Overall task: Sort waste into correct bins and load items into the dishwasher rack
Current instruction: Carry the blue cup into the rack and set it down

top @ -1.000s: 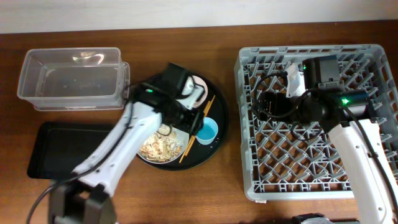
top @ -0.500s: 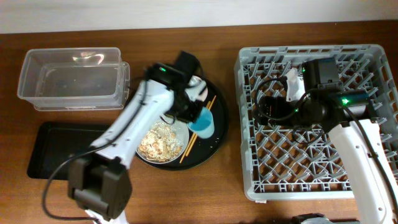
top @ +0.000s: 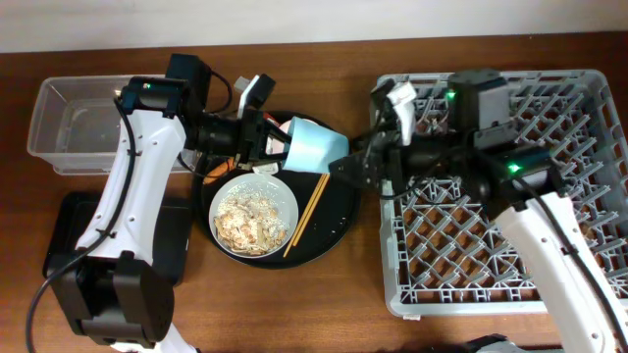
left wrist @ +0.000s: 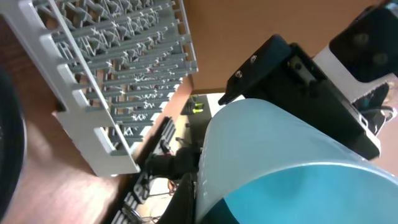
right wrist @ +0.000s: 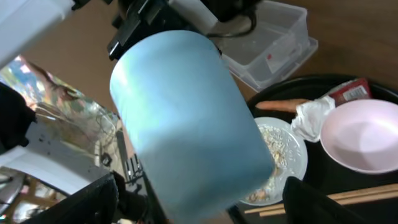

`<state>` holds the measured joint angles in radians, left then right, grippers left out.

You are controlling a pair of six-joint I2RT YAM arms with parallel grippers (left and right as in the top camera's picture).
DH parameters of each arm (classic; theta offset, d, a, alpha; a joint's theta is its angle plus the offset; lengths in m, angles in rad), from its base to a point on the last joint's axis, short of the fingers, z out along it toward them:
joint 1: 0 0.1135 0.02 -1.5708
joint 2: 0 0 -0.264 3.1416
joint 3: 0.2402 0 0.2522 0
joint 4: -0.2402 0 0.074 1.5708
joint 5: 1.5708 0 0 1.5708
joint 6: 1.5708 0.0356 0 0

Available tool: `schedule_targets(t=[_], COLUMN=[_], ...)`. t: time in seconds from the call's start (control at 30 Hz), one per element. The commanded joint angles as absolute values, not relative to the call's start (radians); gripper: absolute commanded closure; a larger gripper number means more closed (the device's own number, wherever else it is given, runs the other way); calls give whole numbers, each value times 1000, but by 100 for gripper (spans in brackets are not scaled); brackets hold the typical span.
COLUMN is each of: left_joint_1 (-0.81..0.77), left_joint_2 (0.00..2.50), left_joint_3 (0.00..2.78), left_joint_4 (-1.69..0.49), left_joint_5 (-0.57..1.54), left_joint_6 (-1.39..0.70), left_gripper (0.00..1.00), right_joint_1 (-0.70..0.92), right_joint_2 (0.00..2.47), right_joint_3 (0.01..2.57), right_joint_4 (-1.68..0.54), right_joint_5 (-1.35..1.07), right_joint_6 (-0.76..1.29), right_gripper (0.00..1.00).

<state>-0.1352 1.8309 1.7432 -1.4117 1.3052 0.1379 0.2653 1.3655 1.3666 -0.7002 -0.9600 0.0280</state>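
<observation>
Lifted from the round black tray (top: 339, 224), the smooth light-blue cup (top: 316, 147) lies sideways, clamped by the left gripper (top: 282, 143); the right gripper (top: 357, 169), spread wide, sits just beside it, near the pegged grey rack (top: 549, 118).

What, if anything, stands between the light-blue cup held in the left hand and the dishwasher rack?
Only the right hand, open at the left edge of the dishwasher rack and facing the light-blue cup. Nothing else visible lies between them.
</observation>
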Motion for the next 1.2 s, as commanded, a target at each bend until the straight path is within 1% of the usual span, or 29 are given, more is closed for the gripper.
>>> schedule_targets(t=[0.0, 0.07, 0.1, 0.13, 0.2, 0.23, 0.27, 0.3, 0.33, 0.37, 0.43, 0.47, 0.5, 0.53, 0.57, 0.63, 0.67, 0.7, 0.73, 0.77, 0.83, 0.9, 1.0, 1.07, 1.13, 1.17], left_joint_1=[-137, -137, -138, -137, -137, -137, -137, -137, -137, -137, -137, -137, -137, -137, -137, -137, -137, -137, -137, -136, -136, -136, -136, -136, -136, -136], left_joint_2=[1840, 1840, 1840, 1840, 1840, 1840, 1840, 1840, 1840, 1840, 1840, 1840, 1840, 1840, 1840, 1840, 1840, 1840, 1840, 1840, 1840, 1840, 1840, 1840, 1840, 1840], left_joint_3=[1749, 1749, 1749, 1749, 1749, 1749, 1749, 1749, 1749, 1749, 1749, 1749, 1749, 1749, 1749, 1749, 1749, 1749, 1749, 1749, 1749, 1749, 1749, 1749, 1749, 1749], left_joint_4=[-1455, -1460, -1460, -1459, -1452, -1452, -1452, -1449, -1448, -1449, -1449, -1448, -1448, -1445, -1441, -1440, -1440, -1435, -1421, -1406, -1399, -1398, -1382, -1380, -1380, -1379], left_joint_5=[1347, 1351, 1364, 1386, 1392, 1393, 1396, 1400, 1399, 1400, 1400, 1400, 1400, 1400, 1400, 1399, 1399, 1393, 1386, 1374, 1337, 1325, 1292, 1292, 1271, 1256], left_joint_6=[160, 160, 160, 160, 169, 174, 175, 175, 175, 175, 175, 175, 175, 175, 175, 175, 175, 174, 174, 174, 174, 174, 174, 174, 174, 174], left_gripper=[100, 100, 100, 100, 100, 100, 100, 100, 100, 100, 100, 100, 100, 100, 100, 100, 89, 37, 5, 1, 1, 1, 1, 1, 1, 1], right_joint_1=[308, 330, 346, 362, 384, 386, 386, 385, 385, 374, 348, 345, 347, 347, 347, 346, 341, 317, 286, 231, 111, -5, -263, -391, -474, -499], right_joint_2=[1350, 1350, 1354, 1360, 1367, 1367, 1367, 1367, 1367, 1367, 1367, 1367, 1367, 1367, 1367, 1364, 1356, 1333, 1307, 1262, 1188, 1140, 1105, 1129, 1166, 1193], right_joint_3=[1380, 1380, 1380, 1380, 1380, 1380, 1380, 1380, 1380, 1380, 1380, 1380, 1380, 1380, 1380, 1380, 1380, 1380, 1380, 1380, 1380, 1380, 1380, 1380, 1380, 1380], right_joint_4=[-622, -584, -574, -575, -588, -595, -602, -613, -620, -628, -628, -628, -628, -628, -628, -627, -627, -628, -632, -648, -739, -855, -1120, -1285, -1411, -1450], right_joint_5=[-882, -881, -881, -881, -881, -878, -876, -848, -815, -781, -800, -828, -863, -895, -915, -935, -931, -931, -931, -925, -851, -771, -585, -491, -307, -176], right_joint_6=[42, 41, 41, 41, 41, 41, 41, 41, 41, 41, 41, 41, 41, 41, 41, 41, 41, 41, 41, 42, 62, 70, 175, 175, 181, 240], right_gripper=[16, 16, 20, 30, 33, 32, 19, 12, 7, 1, 2, 10, 25, 36, 41, 44, 47, 48, 49, 49, 52, 52, 52, 53, 53, 53])
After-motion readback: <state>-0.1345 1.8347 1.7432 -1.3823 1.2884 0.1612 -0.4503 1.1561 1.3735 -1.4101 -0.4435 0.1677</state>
